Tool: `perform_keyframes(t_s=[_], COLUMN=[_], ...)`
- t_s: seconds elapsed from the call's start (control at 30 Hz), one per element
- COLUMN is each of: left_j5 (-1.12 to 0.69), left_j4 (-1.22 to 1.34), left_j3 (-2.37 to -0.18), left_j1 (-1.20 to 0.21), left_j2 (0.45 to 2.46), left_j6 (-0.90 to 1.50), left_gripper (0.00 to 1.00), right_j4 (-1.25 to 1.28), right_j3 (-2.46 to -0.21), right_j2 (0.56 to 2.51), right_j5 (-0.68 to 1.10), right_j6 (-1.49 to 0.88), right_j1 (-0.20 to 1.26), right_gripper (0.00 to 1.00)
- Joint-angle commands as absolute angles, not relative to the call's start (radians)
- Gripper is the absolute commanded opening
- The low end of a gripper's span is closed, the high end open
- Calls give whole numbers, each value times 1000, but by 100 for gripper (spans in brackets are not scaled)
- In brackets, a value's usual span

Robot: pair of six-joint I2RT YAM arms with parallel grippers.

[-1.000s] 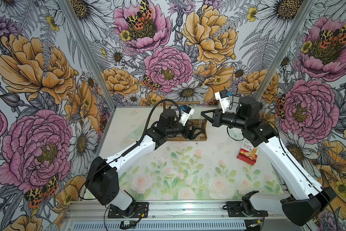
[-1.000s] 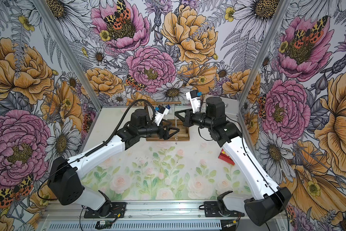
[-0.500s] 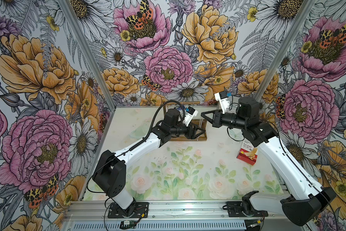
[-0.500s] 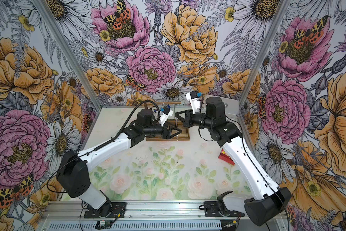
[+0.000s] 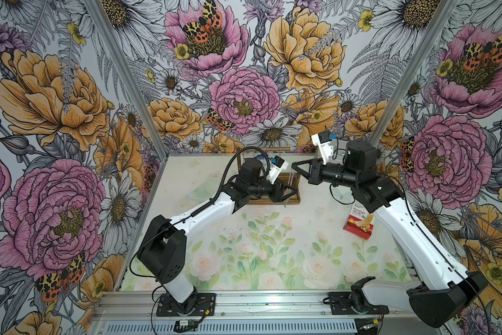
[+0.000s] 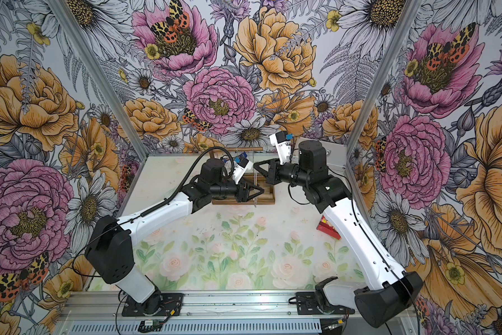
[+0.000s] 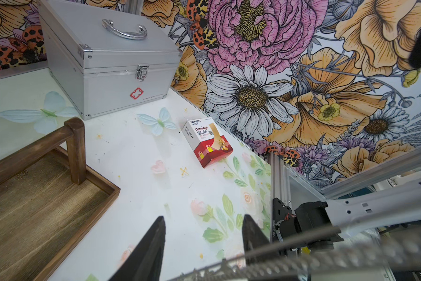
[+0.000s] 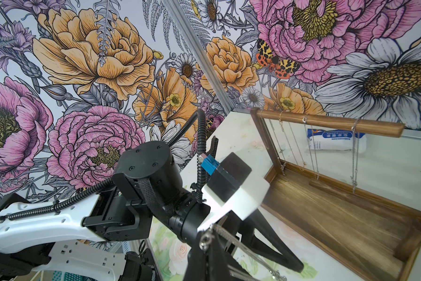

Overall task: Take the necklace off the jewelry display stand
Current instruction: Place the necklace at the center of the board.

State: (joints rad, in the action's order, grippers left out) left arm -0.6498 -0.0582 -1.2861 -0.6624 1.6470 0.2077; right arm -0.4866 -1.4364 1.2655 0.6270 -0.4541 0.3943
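Dangling from the right pincer (image 5: 293,166), fingers pressed together on it: the necklace (image 8: 239,244), off the rod (image 8: 338,122), by the right end of the jewelry display stand (image 8: 338,219) at the back of the desk (image 5: 273,261). Left pincer (image 7: 204,217) just below, fingers apart. Other chains (image 8: 354,155) hang on the rod.

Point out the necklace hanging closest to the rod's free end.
The chain hanging alone near the free end of the rod; the other necklaces cluster toward the post.
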Motion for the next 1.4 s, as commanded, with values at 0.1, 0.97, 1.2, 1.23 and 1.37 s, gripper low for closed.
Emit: perform_keyframes(t_s=[0.1, 0.97, 1.2, 1.23, 1.37], left_j5=[-686, -691, -649, -631, -567], left_j4=[-23, 14, 27, 26, 27], left_j3=[-1285, -1244, -1191, -1181, -1121], left_j1=[-665, -683, -695, -701, -725], left_j2=[1671, 1684, 1645, 1634, 1573], left_j6=[203, 224, 248, 258, 282], left_gripper=[47, 16, 10, 9, 4], right_j4=[-485, -488, -488, -488, -488], right_j3=[-1469, -1464, -1457, -1455, -1440], right_j2=[1249, 1246, 1246, 1246, 1248], right_j5=[645, 647, 648, 651, 658], right_j6=[-452, -450, -446, -444, -431], right_j1=[402, 402, 402, 403, 404], right_gripper=[0, 0, 0, 0, 0])
